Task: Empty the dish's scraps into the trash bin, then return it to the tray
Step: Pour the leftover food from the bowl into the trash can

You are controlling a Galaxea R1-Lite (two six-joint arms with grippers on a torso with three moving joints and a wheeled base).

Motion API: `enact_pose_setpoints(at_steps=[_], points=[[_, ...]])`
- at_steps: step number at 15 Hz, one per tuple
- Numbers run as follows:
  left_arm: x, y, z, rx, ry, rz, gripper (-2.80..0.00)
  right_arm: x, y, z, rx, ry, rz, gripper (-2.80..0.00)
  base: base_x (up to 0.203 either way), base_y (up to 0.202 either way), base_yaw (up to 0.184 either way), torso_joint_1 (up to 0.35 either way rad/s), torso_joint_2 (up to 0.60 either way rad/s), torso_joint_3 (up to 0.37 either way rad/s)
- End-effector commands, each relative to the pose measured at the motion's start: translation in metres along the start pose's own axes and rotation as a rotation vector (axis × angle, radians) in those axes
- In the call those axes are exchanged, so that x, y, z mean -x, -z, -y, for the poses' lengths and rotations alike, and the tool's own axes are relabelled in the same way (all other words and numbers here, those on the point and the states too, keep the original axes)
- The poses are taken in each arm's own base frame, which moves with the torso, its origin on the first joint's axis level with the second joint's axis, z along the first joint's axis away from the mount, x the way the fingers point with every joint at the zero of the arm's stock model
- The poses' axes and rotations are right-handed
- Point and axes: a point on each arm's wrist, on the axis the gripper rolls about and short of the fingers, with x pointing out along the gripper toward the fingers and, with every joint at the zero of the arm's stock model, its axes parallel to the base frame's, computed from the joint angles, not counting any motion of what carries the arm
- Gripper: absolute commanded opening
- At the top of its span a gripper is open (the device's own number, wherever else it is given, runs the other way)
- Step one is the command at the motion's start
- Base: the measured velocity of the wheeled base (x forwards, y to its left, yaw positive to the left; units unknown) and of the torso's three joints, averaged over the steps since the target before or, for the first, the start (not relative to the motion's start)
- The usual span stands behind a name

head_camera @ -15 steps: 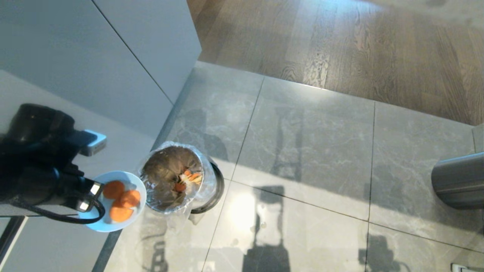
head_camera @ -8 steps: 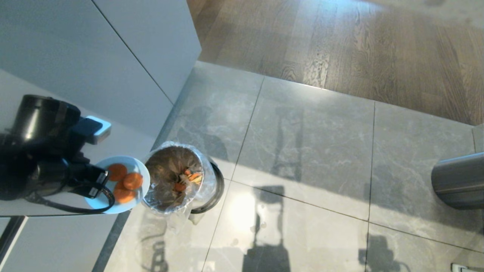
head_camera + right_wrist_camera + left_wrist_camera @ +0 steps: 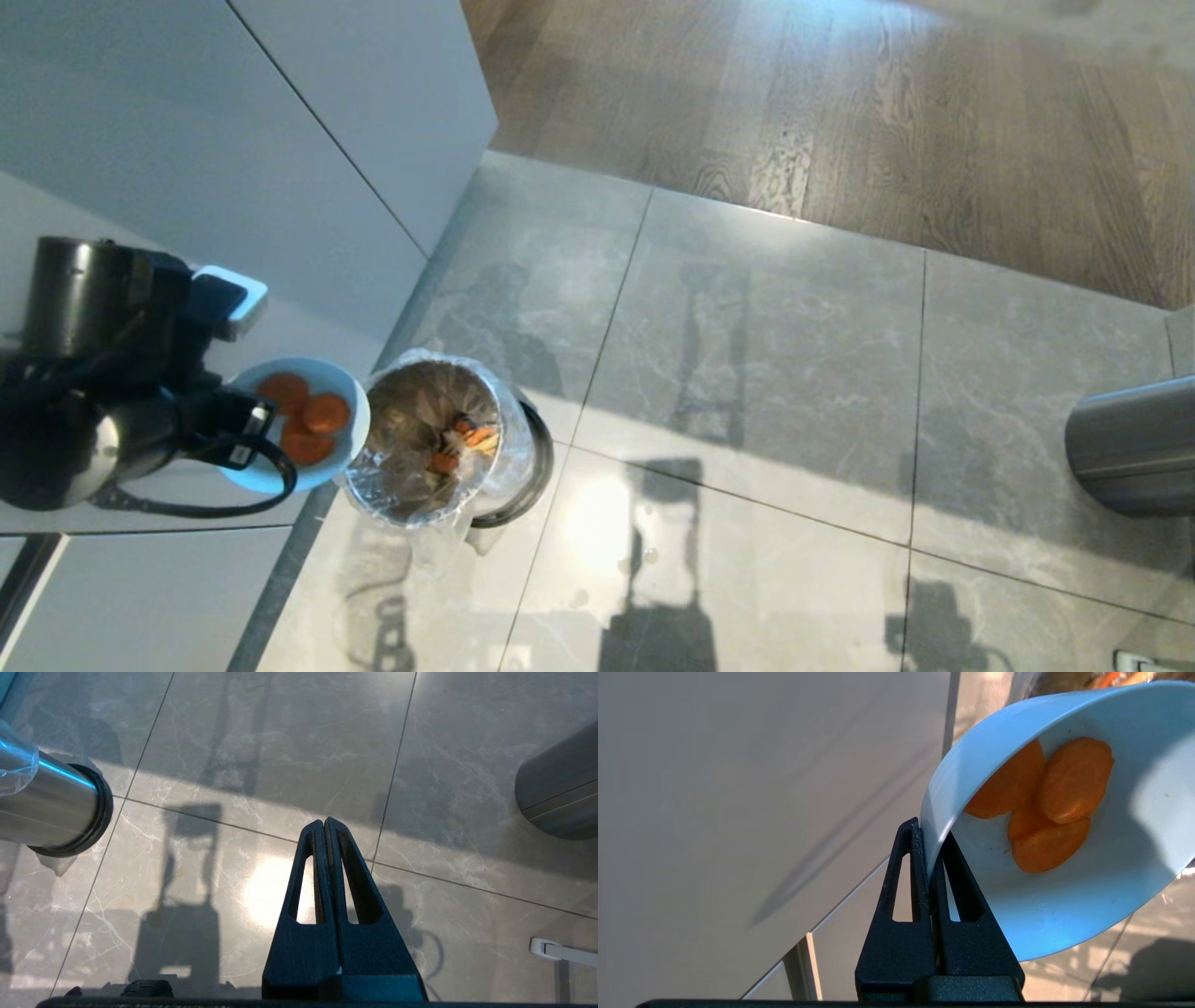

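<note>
Far left: left gripper (image 3: 930, 833) clamped on the near rim of the dish (image 3: 308, 420), wall pinched thin between the jaws. Dish carried out ahead of the jaws, tipped slightly toward the trash bin (image 3: 434, 453), far lip at or just over the lined rim. Scraps (image 3: 1045, 807) bunched inside the bowl beyond the fingertips, three slices overlapping, none spilled. Bin mouth lying straight past the dish from the jaws, so likely only a little more reach and then a roll about the gripper's own line to pour. Further right: bare tile, then a grey cylinder (image 3: 1134, 448). Right gripper (image 3: 325, 826) pressed shut on nothing, hanging over the floor well apart from the bin. Tray not in view.
</note>
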Motion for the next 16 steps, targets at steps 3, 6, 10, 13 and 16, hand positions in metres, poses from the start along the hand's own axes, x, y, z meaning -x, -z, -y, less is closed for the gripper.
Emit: enact_pose_setpoints(at_steps=[3,6,10,13,16], points=[[0.001,0.001,0.003,0.024,-0.022,0.057,-2.80,0.000,0.000,0.000,0.000,0.000,0.000,-2.80,0.000,0.000,0.000,0.000,0.00,0.000],[-0.001,0.005,0.006,0.035,-0.052,0.077,-2.80,0.000,0.000,0.000,0.000,0.000,0.001,-2.80,0.000,0.000,0.000,0.000,0.00,0.000],[0.004,0.004,0.015,0.051,-0.097,0.134,-2.80,0.000,0.000,0.000,0.000,0.000,0.001,-2.80,0.000,0.000,0.000,0.000,0.00,0.000],[0.006,0.002,0.020,0.069,-0.107,0.179,-2.80,0.000,0.000,0.000,0.000,0.000,0.001,-2.80,0.000,0.000,0.000,0.000,0.00,0.000],[0.007,0.005,0.023,0.078,-0.104,0.209,-2.80,0.000,0.000,0.000,0.000,0.000,-0.001,-2.80,0.000,0.000,0.000,0.000,0.00,0.000]])
